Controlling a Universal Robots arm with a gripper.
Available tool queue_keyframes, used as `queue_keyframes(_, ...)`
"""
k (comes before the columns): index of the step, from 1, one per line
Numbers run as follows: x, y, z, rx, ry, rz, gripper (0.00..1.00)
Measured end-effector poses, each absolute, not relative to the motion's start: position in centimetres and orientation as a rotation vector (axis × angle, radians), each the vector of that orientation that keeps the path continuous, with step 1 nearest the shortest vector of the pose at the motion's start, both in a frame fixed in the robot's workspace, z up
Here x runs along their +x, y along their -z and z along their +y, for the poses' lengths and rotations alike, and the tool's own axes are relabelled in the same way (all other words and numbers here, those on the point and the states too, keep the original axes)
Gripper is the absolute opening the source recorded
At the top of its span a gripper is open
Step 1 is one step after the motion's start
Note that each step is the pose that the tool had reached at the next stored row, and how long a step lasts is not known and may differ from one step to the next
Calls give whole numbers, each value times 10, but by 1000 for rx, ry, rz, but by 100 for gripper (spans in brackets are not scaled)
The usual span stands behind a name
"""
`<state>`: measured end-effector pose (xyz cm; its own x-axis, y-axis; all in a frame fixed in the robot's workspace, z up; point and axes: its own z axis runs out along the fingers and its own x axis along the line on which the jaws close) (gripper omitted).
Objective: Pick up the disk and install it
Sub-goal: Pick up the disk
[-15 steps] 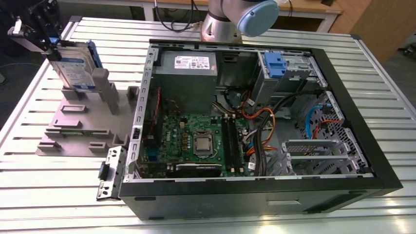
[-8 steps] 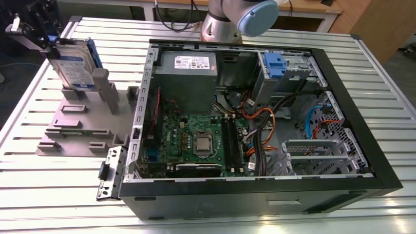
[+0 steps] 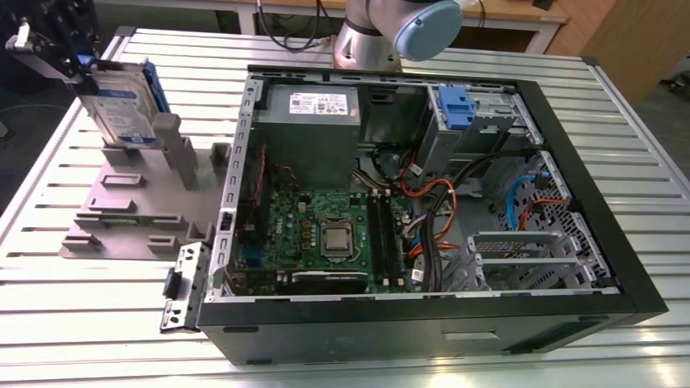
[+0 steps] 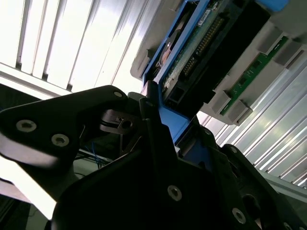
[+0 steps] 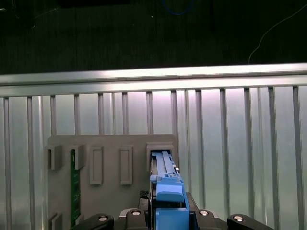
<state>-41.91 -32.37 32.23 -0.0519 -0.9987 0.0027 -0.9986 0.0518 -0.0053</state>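
Flat silver disk (image 3: 116,109) with a white-and-blue label and a blue plastic frame, standing on edge at the exterior view's far left, over the grey holder (image 3: 129,202) on the slatted metal desk (image 3: 97,323). Pincer (image 3: 73,65) pressed together on the disk's top edge, pinching the blue frame; probably gripped there as the only part left free by the holder's posts. Lower edge level with those posts, unclear whether seated or lifted clear. Green circuit board and black connector visible on the disk in the second wrist view. Open computer case (image 3: 631,259) lying on its side to the right, well apart, likely for reaching its bays from above.
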Motion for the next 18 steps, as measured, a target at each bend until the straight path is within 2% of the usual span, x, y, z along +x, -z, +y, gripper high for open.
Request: queue_keyframes(18, -419, -330, -324, -2162, 10, 2278, 36)
